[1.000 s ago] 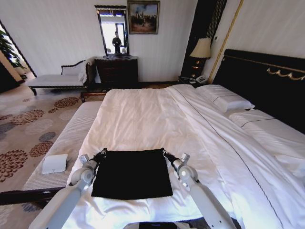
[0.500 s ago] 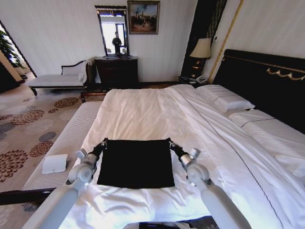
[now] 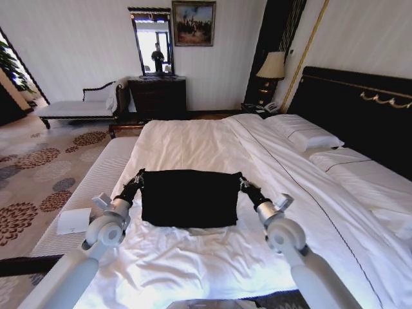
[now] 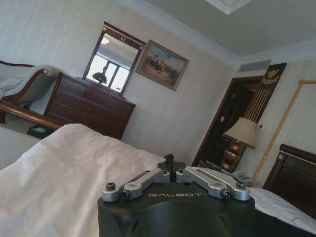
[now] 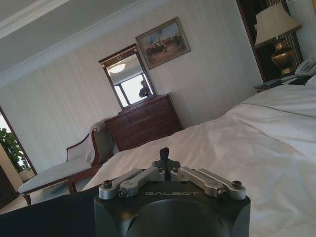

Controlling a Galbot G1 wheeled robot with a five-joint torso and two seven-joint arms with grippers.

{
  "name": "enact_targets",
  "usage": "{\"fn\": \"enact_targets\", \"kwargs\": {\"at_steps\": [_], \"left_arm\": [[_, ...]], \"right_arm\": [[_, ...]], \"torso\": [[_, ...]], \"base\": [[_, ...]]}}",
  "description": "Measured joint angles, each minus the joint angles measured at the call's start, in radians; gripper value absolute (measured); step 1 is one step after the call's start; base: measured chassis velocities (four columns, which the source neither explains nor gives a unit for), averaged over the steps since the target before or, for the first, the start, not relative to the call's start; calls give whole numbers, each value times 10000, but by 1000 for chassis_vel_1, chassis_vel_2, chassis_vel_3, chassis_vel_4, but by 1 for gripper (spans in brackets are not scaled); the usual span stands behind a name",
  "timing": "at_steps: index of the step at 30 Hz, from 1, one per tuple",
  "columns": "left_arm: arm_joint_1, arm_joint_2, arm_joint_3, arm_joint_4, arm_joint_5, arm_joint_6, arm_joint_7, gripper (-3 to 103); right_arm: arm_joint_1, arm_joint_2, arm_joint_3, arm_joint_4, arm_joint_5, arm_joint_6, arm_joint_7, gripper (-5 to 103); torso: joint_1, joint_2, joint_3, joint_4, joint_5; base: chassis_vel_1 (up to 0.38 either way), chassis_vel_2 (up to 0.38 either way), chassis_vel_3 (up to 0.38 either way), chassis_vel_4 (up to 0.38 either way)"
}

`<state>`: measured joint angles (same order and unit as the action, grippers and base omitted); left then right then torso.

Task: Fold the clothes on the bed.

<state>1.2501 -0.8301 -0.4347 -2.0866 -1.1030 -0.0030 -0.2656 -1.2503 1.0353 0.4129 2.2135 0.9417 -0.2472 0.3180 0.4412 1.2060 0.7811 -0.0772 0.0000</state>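
Note:
The clothes [image 3: 188,198], a black T-shirt, hang as a dark rectangle over the white sheet of the bed [image 3: 193,145], near its foot. My left gripper [image 3: 137,177] is shut on the shirt's far left corner. At the far right corner my right gripper [image 3: 240,181] is shut on the fabric too. The far edge stretches taut between them, well above the sheet. In the left wrist view the left gripper [image 4: 169,161] has its fingers pressed together. The right wrist view shows the right gripper [image 5: 164,153] likewise pinched, with black cloth [image 5: 44,217] beside it. The shirt's lettering is hidden.
A small white box [image 3: 73,220] sits on the pale striped bench [image 3: 96,183] to the left of the bed. Pillows [image 3: 306,134] and the dark headboard [image 3: 360,109] lie to the right. A chaise [image 3: 77,108], a dresser [image 3: 158,95] and a lamp [image 3: 271,67] stand by the far wall.
Both grippers have risen higher over the bed, carrying the shirt's edge with them. The black shirt now hangs higher above the sheet and looks shorter top to bottom.

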Motion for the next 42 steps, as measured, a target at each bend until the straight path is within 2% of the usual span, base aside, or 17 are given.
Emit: {"fn": "enact_targets", "kwargs": {"at_steps": [7,16,20,23,26,27,28,30,31,32,33,34,35,37,39,42], "left_arm": [[1187,-21,-821,-850,-4,-2,-20,0],[3614,-435,-2707,-2987,-290,200,67,0],[4383,-561,-3050,-3224,-229,301,196,0],[4617,-580,-2747,-2797,213,315,265,0],[4034,-575,-2040,-2068,362,411,-25,0],[3296,-563,-1392,-1444,318,461,-258,0],[3296,-563,-1392,-1444,318,461,-258,0],[2202,-495,-472,-461,368,464,-403,0],[1274,-468,193,315,416,452,-460,0],[757,-473,525,724,432,434,-466,0],[757,-473,525,724,432,434,-466,0],[98,-505,948,1295,434,407,-463,0],[-169,-522,1138,1559,433,381,-434,0],[-1070,-581,1916,2596,515,175,-139,0],[-1252,-615,2077,2851,549,145,-81,0],[-2383,-1129,2980,4370,753,-85,86,0]], "right_arm": [[-382,16,162,612,124,-176,250,0],[-2038,-118,1143,2721,660,-734,758,0],[-2597,-116,1414,2942,584,-1108,852,0],[-2719,-116,1371,2852,368,-1266,938,0],[-2208,-144,948,2175,476,-1459,1226,0],[-1655,-186,525,1498,535,-1523,1261,0],[-1655,-186,525,1498,535,-1523,1261,0],[-867,-147,-155,459,578,-1524,1270,0],[-53,5,-774,-617,569,-1479,1305,0],[344,101,-1033,-1185,458,-1399,1297,0],[344,101,-1033,-1185,458,-1399,1297,0],[1086,303,-1436,-2294,70,-1134,1127,0],[1350,381,-1578,-2704,-166,-992,1016,0],[2477,717,-2155,-4478,-1167,-428,419,0],[2666,782,-2261,-4778,-1237,-371,360,0],[3462,1101,-2810,-6285,-1627,68,132,0]], "torso": [[1,-1,0,2,0],[0,0,-1,1,-1],[-2,0,-2,2,1],[-3,1,-2,1,0],[-3,1,0,2,-1],[-2,-2,1,4,-1],[-2,-2,1,4,-1],[1,-3,2,1,-5],[1,-3,3,0,-2],[3,-5,4,0,0],[3,-5,4,0,0],[4,-5,4,-1,3],[5,-5,5,0,2],[8,-6,6,3,0],[8,-6,5,3,1],[3,-5,4,4,-4]], "base": [[0,0,0,0],[0,0,0,0],[0,0,0,0],[0,0,0,0],[0,0,0,0],[0,0,0,0],[0,0,0,0],[0,0,0,0],[0,0,0,0],[0,0,0,0],[0,0,0,0],[0,0,0,0],[0,0,0,0],[0,0,0,0],[0,0,0,0],[0,0,0,0]]}}
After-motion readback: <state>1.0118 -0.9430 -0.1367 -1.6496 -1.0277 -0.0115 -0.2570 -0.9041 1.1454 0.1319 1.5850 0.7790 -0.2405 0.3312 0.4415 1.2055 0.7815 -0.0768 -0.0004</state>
